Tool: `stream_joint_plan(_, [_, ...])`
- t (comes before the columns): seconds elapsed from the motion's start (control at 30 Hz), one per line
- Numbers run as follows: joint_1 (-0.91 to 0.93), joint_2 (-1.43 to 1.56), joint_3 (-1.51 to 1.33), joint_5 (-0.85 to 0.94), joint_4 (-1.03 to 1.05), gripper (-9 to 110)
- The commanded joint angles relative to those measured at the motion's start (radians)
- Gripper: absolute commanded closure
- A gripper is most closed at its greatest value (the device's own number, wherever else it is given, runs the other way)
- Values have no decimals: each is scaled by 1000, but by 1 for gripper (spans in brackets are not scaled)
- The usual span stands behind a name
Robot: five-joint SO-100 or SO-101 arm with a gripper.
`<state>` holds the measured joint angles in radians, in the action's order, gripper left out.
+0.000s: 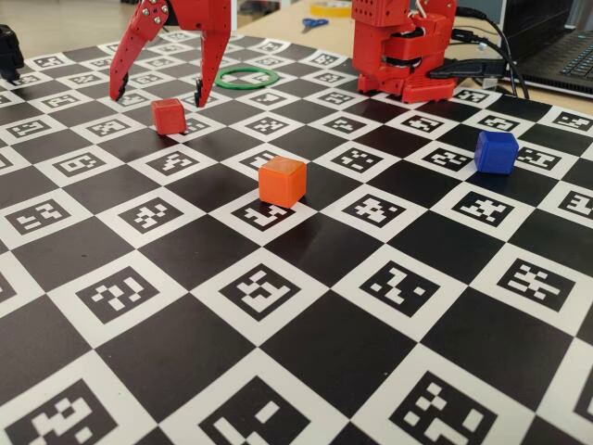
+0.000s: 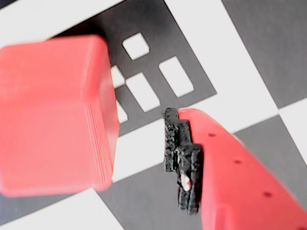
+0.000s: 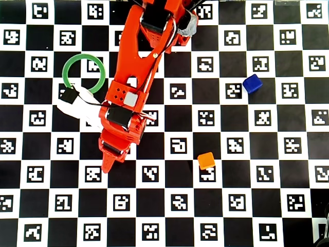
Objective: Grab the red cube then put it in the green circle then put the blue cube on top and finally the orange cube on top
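Note:
The red cube (image 1: pixel 169 116) sits on the checkered mat at the far left. My gripper (image 1: pixel 159 96) is open, its two fingers spread wide just above and behind the cube. In the wrist view the cube (image 2: pixel 53 115) fills the left side, and one finger (image 2: pixel 230 177) with its black pad (image 2: pixel 184 163) stands apart to its right. The green circle (image 1: pixel 250 87) lies flat and empty behind the gripper. The orange cube (image 1: pixel 283 181) sits mid-mat and the blue cube (image 1: pixel 496 151) at the right. In the overhead view the arm (image 3: pixel 128 98) hides the red cube; the circle (image 3: pixel 64 72), orange cube (image 3: pixel 206 160) and blue cube (image 3: pixel 252 83) show.
The arm's red base (image 1: pixel 408 51) stands at the back of the mat. A laptop (image 1: pixel 556 46) and cables lie behind it at the right, scissors (image 1: pixel 313 23) further back. A black object (image 1: pixel 9 51) sits at the far left edge.

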<state>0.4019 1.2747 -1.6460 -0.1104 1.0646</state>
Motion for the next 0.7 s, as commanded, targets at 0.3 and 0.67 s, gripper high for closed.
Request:
stream_joint_plan(0.3, [-6,-34,81,9,-38,62])
stream_joint_plan(0.67, [-6,-55,114,14,-64,86])
